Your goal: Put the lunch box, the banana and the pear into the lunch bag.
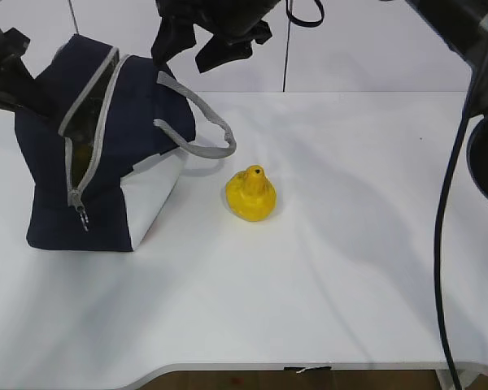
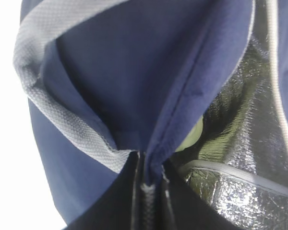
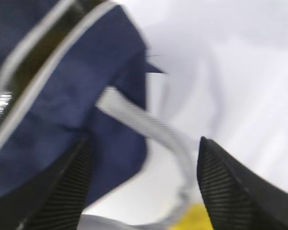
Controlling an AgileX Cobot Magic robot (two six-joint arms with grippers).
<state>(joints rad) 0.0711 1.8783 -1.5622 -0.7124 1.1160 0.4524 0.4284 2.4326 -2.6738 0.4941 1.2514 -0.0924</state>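
I'm looking at a white table [image 1: 333, 268], its front edge curving at the bottom of the exterior view. The navy lunch bag [image 1: 106, 162] stands on it at the left, zipper open, one grey handle drooping onto the tabletop. Just beside that handle the yellow pear [image 1: 250, 194] sits upright, apart from the bag.

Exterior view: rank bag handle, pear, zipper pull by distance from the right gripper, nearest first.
Right gripper hangs open above the lunch bag's top.
1. Grey handle: just below the gripper, on the bag's right side.
2. Pear: on the table, right of the bag.
3. Zipper pull: low on the bag's front left.
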